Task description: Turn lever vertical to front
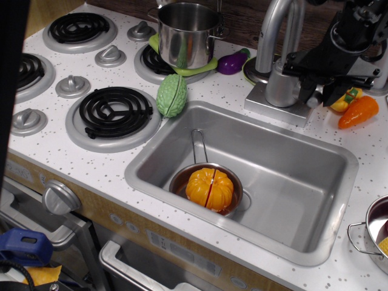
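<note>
The silver faucet body (pixel 280 85) stands behind the sink, with its tall spout (pixel 276 24) rising above it. The lever juts from the body's right side. Only a small grey end of it (pixel 313 99) shows below my gripper; the rest is hidden. My black gripper (pixel 321 85) hangs down from the upper right, right against the faucet's right side and over the lever. Its fingers (pixel 331 92) are dark against the arm, and I cannot tell whether they are open or shut on the lever.
The steel sink (pixel 182 115) holds a small pan with an orange pumpkin (pixel 209 187). A yellow pepper (pixel 344 100) and an orange vegetable (pixel 359 112) lie right of the gripper. A green gourd (pixel 171 94), a steel pot (pixel 187 33), an eggplant (pixel 231 62) and burners (pixel 115 110) lie left.
</note>
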{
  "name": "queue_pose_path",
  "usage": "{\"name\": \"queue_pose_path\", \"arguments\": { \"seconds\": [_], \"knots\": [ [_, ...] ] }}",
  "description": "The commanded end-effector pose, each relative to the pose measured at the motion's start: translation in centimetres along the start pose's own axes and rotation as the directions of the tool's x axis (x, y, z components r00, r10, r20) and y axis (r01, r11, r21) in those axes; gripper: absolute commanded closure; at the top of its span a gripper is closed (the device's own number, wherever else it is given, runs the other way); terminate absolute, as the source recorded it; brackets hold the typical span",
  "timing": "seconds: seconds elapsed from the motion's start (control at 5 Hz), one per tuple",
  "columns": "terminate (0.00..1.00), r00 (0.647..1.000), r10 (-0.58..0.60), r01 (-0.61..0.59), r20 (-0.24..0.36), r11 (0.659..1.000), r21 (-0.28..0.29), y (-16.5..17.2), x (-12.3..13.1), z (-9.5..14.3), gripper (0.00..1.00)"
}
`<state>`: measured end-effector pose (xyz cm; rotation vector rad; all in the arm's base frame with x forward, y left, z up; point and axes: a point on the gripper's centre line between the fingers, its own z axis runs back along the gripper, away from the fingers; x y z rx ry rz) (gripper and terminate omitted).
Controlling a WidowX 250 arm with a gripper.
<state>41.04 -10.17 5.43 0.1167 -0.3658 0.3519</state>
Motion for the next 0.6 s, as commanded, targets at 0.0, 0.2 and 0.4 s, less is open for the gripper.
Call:
{"name": "queue_pose_path", "arguments": {
  "seconds": [0.0,0.2,0.4],
  "knots": [
    [0.0,0.999,0.047,-0.047,-0.007,0.997,-0.057,-0.1,0.5,0.14,1.0],
    [0.0,0.999,0.051,-0.051,-0.004,0.997,-0.066,-0.33,0.43,-0.43,1.0],
    [1.0,0.999,0.023,-0.025,-0.023,0.997,-0.067,-0.1,0.82,-0.81,1.0]
  ]
}}
